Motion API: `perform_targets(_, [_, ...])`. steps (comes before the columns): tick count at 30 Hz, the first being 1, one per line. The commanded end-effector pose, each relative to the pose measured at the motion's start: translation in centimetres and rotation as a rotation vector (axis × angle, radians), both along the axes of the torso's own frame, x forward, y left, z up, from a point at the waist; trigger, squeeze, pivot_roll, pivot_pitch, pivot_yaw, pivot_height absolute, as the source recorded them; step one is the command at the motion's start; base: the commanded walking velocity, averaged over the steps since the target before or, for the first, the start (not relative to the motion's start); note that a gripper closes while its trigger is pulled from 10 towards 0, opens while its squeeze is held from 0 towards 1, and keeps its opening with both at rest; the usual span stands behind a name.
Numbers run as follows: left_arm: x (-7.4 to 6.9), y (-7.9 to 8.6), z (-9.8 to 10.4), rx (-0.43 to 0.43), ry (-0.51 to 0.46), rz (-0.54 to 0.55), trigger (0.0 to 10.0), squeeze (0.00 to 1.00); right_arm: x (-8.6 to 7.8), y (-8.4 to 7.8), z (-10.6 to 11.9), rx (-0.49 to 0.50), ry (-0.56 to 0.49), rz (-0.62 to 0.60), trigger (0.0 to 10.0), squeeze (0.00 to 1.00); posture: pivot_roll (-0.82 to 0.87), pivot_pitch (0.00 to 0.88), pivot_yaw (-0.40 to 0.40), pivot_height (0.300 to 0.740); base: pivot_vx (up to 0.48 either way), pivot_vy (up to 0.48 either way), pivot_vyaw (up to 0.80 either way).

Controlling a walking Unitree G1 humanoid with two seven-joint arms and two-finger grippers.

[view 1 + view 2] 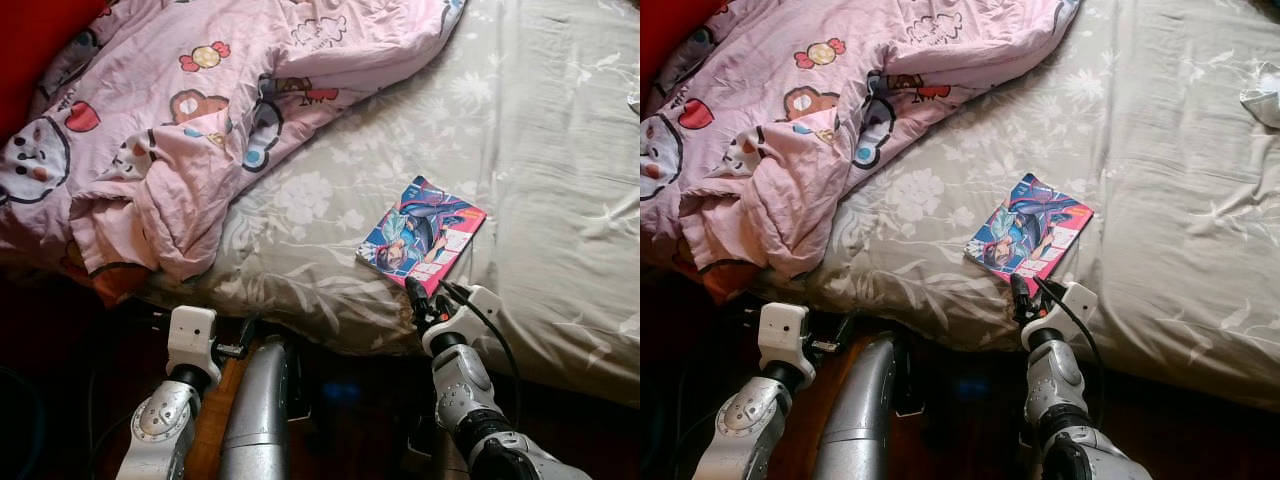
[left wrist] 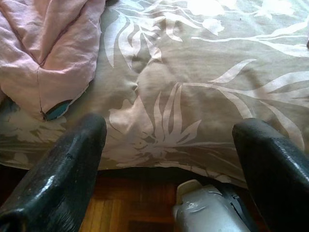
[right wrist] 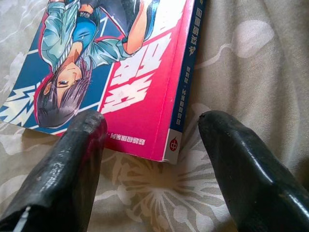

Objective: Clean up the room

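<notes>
Pink comic book (image 3: 120, 72) before right tool (image 3: 152, 159)

Soft, even light falls on the bed (image 1: 540, 150), bright toward its far side, while the floor (image 1: 350, 400) below the bed's edge lies in deep shadow. In the wrist views the black fingers (image 3: 72, 164) are close and blurred, and the book (image 3: 140, 96) cover stays fairly sharp.

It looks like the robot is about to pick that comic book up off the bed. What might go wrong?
The right gripper is open at the near corner of the comic book, which lies flat on the soft bedsheet. The fingers may slide over the cover or pinch sheet fabric along with it. Gripped only at a corner, the thin book might also bend or slip out when lifted.
</notes>
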State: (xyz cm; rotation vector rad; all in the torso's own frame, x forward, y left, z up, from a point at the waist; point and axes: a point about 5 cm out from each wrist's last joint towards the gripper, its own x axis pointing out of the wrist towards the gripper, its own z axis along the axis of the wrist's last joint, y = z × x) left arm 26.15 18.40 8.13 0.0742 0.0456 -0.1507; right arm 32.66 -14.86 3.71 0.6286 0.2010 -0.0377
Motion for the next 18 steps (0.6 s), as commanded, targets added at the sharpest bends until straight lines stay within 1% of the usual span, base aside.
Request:
perform_targets(1, [-0.8, 0.5, -0.7, 0.015, 0.038, 0.008, 10.0, 0.00, -1.4, 0.4, -2.0, 0.043, 0.090, 0.000, 10.0, 0.00, 0.28, 0.425, 0.096, 0.599, 0.000, 0.000, 0.00])
perform_targets(3, [-0.7, 0.5, -0.6, 0.016, 0.037, 0.011, 10.0, 0.00, -1.2, 0.6, -1.8, 0.069, 0.081, 0.009, 10.0, 0.00, 0.29, 0.426, 0.097, 0.599, 0.000, 0.000, 0.00])
perform_targets(5, [-0.8, 0.6, -0.5, 0.019, 0.037, 0.013, 10.0, 0.00, -1.0, 1.0, -1.5, 0.117, 0.059, 0.018, 10.0, 0.00, 0.29, 0.426, 0.099, 0.599, 0.000, 0.000, 0.00])
perform_targets(7, [-0.8, 0.6, -0.5, 0.019, 0.037, 0.013, 10.0, 0.00, -1.0, 1.0, -1.5, 0.117, 0.059, 0.018, 10.0, 0.00, 0.29, 0.426, 0.099, 0.599, 0.000, 0.000, 0.00])
perform_targets(9, [-0.9, 0.7, -0.5, 0.021, 0.039, 0.014, 10.0, 0.00, -0.7, 1.7, -1.1, 0.174, 0.031, 0.050, 10.0, 0.00, 0.29, 0.430, 0.100, 0.599, 0.000, 0.000, 0.00])
perform_targets(10, [-1.1, 0.7, -0.6, 0.022, 0.041, 0.015, 10.0, 0.00, -0.6, 2.4, -0.9, 0.221, 0.011, 0.091, 10.0, 0.00, 0.29, 0.432, 0.100, 0.599, 0.000, 0.000, 0.00])
perform_targets(11, [-1.1, 0.7, -0.6, 0.022, 0.041, 0.015, 10.0, 0.00, -0.6, 2.4, -0.9, 0.221, 0.011, 0.091, 10.0, 0.00, 0.29, 0.432, 0.100, 0.599, 0.000, 0.000, 0.00])
perform_targets(15, [-1.3, 0.8, -0.6, 0.023, 0.045, 0.016, 10.0, 0.00, -0.5, 3.3, -0.6, 0.282, -0.010, 0.142, 10.0, 0.00, 0.30, 0.438, 0.102, 0.599, 0.000, 0.000, 0.00])
perform_targets(17, [-1.3, 0.8, -0.6, 0.023, 0.045, 0.016, 10.0, 0.00, -0.5, 3.3, -0.6, 0.282, -0.010, 0.142, 10.0, 0.00, 0.30, 0.438, 0.102, 0.599, 0.000, 0.000, 0.00])
perform_targets(18, [-1.4, 0.8, -0.6, 0.024, 0.047, 0.016, 10.0, 0.00, -0.6, 3.6, -0.6, 0.299, -0.013, 0.159, 10.0, 0.00, 0.30, 0.442, 0.104, 0.599, 0.000, 0.000, 0.00])
